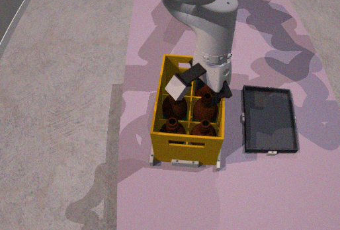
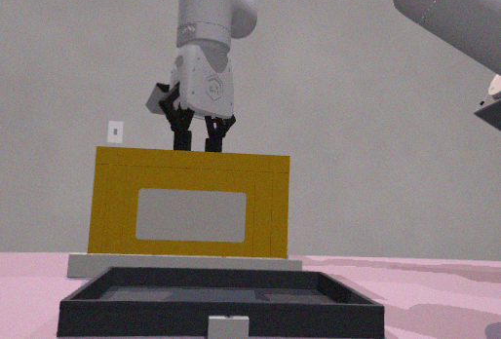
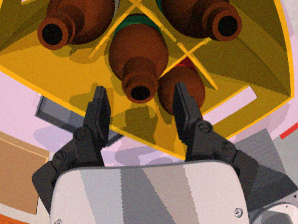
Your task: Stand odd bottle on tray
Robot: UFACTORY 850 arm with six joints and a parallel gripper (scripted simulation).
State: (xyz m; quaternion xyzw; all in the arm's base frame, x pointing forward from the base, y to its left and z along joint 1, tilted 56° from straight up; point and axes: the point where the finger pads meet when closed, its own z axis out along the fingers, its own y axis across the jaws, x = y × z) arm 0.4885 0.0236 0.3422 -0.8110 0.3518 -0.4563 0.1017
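A yellow crate (image 1: 185, 147) (image 2: 117, 197) (image 3: 256, 36) stands on the pink mat and holds several brown bottles upright in its cells. My gripper (image 1: 213, 91) (image 2: 197, 147) (image 3: 140, 96) is open and points straight down, with its fingertips at the height of the crate's rim. The fingers stand either side of the mouth of one bottle (image 1: 206, 107) (image 3: 139, 56) in the right column, apart from it. Other bottles stand front left (image 1: 172, 125), front right (image 1: 203, 128) and middle left (image 1: 174, 107). The dark tray (image 1: 245, 120) (image 2: 219, 311) lies empty to the right of the crate.
The crate rests on white brackets (image 1: 185, 163) (image 2: 146, 264). The tray has small white tabs on its rim (image 1: 272, 153) (image 2: 228, 326). The arm's upper links (image 2: 439, 2) reach over the scene from the right. A grey box (image 2: 489, 111) shows at the right edge.
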